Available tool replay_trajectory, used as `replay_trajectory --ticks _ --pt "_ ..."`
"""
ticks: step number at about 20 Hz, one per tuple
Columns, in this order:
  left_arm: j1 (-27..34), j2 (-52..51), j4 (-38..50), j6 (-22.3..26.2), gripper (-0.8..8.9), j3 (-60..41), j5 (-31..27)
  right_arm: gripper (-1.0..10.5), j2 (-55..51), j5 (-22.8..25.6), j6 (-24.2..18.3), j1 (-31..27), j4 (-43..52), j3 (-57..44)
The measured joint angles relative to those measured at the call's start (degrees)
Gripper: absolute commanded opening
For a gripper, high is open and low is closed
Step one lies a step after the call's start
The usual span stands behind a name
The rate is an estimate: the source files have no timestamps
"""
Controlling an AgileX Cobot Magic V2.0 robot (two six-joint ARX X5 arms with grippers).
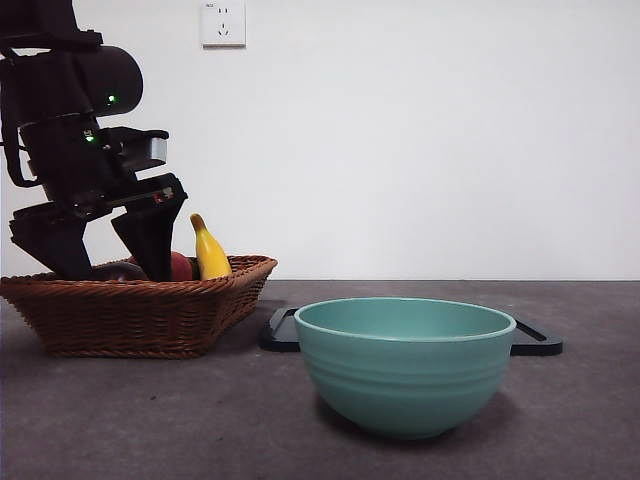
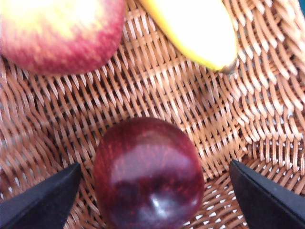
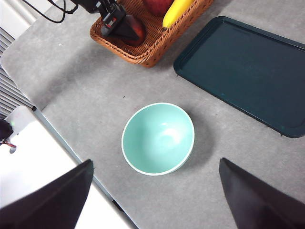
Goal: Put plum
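The plum [image 2: 148, 174], dark maroon and glossy, lies on the floor of the wicker basket [image 2: 143, 90]. My left gripper [image 2: 152, 193] is open, with one jaw on each side of the plum and a gap between each jaw and the fruit. In the front view the left gripper [image 1: 100, 245] reaches down into the basket [image 1: 140, 315], and only the top of the plum [image 1: 118, 270] shows over the rim. My right gripper [image 3: 155, 191] hangs open and empty high above the table, off to the right of the bowl [image 3: 158, 138].
A red-yellow apple [image 2: 57, 33] and a banana [image 2: 195, 28] share the basket beyond the plum. The teal bowl [image 1: 405, 365] stands in front of a dark tray [image 3: 248, 71], to the right of the basket. A white board [image 3: 43, 167] borders the table edge.
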Motion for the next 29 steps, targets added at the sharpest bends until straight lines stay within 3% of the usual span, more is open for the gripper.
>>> replay_trajectory --ticks 11,15,25,29 --pt "0.00 0.00 -1.70 0.77 3.68 0.00 -0.52 4.2 0.00 0.00 0.00 0.00 0.00 0.00" --pt "0.00 0.00 -1.68 0.87 2.75 0.00 -0.52 4.2 0.00 -0.02 0.00 0.00 0.00 0.00" --pt "0.00 -0.37 -1.62 0.85 2.75 0.00 -0.42 4.2 0.00 0.00 0.00 0.00 0.00 0.00" --pt "-0.76 -6.23 -2.64 0.85 2.75 0.48 -0.07 4.2 0.00 -0.02 0.00 0.00 0.00 0.00"
